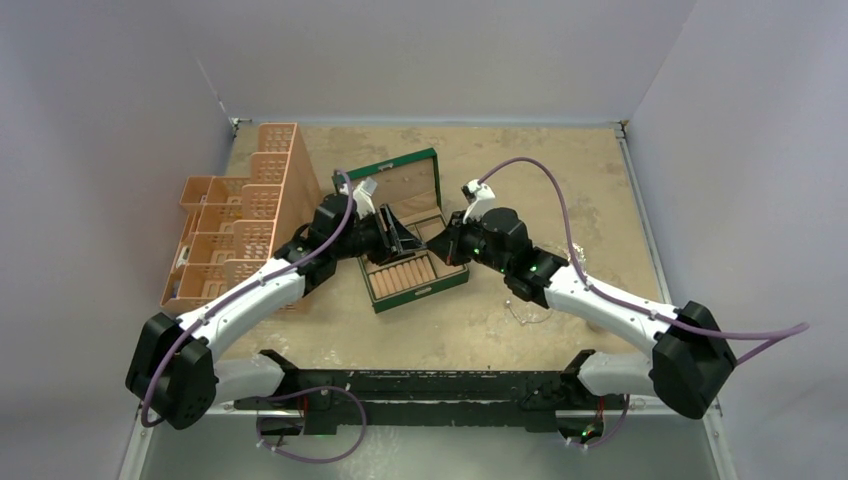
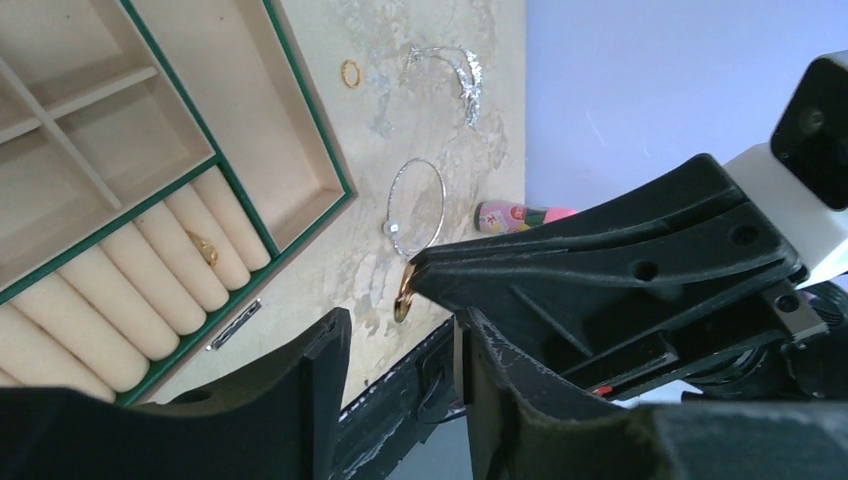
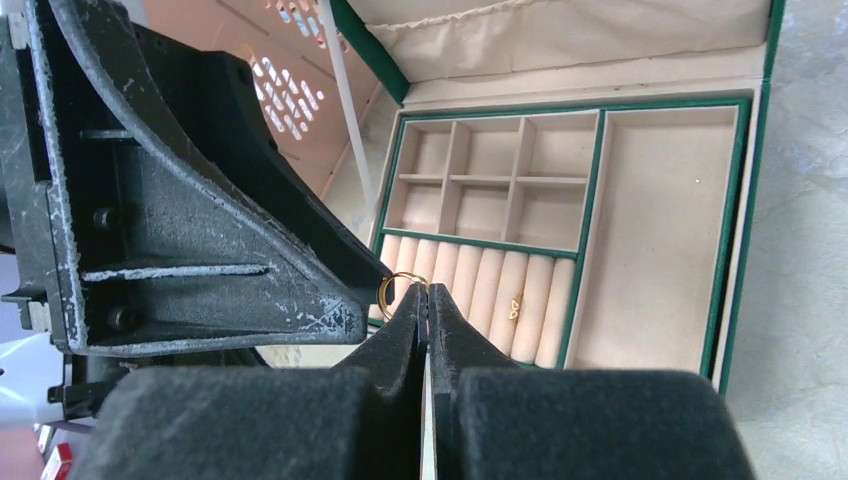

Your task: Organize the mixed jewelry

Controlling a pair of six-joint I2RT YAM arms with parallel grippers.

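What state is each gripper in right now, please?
Left gripper: open, fingers apart, gripping nothing.
Right gripper: shut on a small gold ring, pinched at its fingertips.

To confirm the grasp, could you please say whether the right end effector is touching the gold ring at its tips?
Touching: the right wrist view shows the gold ring pinched by the shut right end effector.
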